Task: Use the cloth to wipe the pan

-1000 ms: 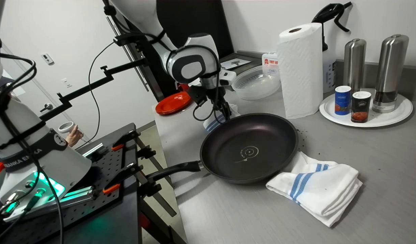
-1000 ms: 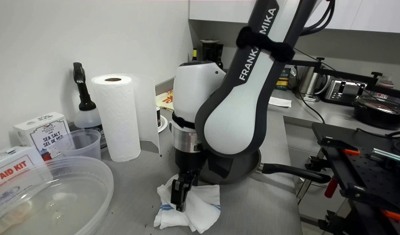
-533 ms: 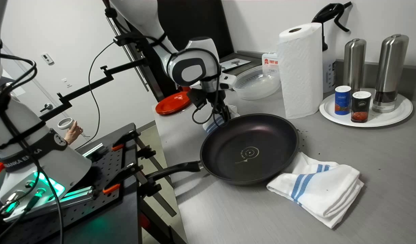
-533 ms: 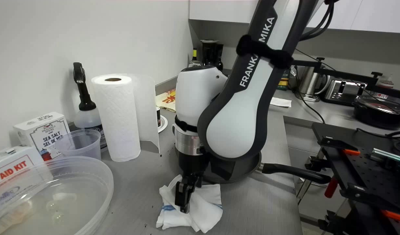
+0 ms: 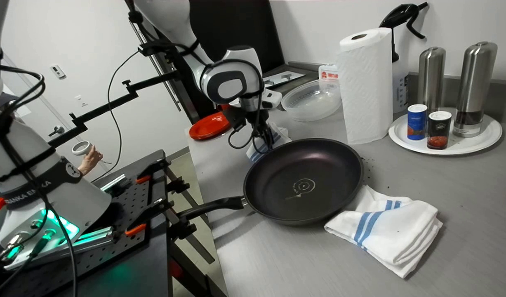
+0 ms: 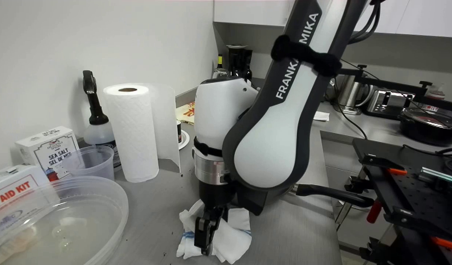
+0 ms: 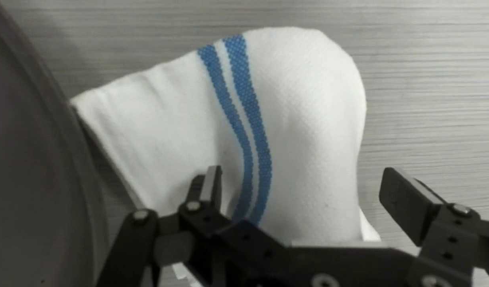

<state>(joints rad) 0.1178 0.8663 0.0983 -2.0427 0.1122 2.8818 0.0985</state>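
The pan [image 5: 281,177] lies on the counter, its long black handle [image 6: 332,194] reaching past the counter edge. In the wrist view the pan [image 7: 29,159] fills the left side. The cloth [image 6: 233,239], white with blue stripes, lies crumpled beside the pan's rim; it also shows in the wrist view [image 7: 308,119] and behind the gripper in an exterior view [image 5: 281,136]. My gripper [image 7: 302,191] is open and empty, low at the cloth. Its left finger [image 7: 211,187] is over the cloth, its right finger [image 7: 405,203] beyond the cloth's edge. I cannot tell whether they touch it.
A larger folded white towel [image 5: 397,235] lies against the pan's opposite side. A paper towel roll [image 5: 366,90], a clear bowl [image 5: 310,105], red plates [image 5: 209,126] and a white plate [image 5: 481,142] with shakers and mills stand around. A first aid box [image 6: 17,195] is by the wall.
My gripper has moved a little down and away from the pan, over the cloth. The cloth and pan shifted very slightly between the oldest and middle frames.
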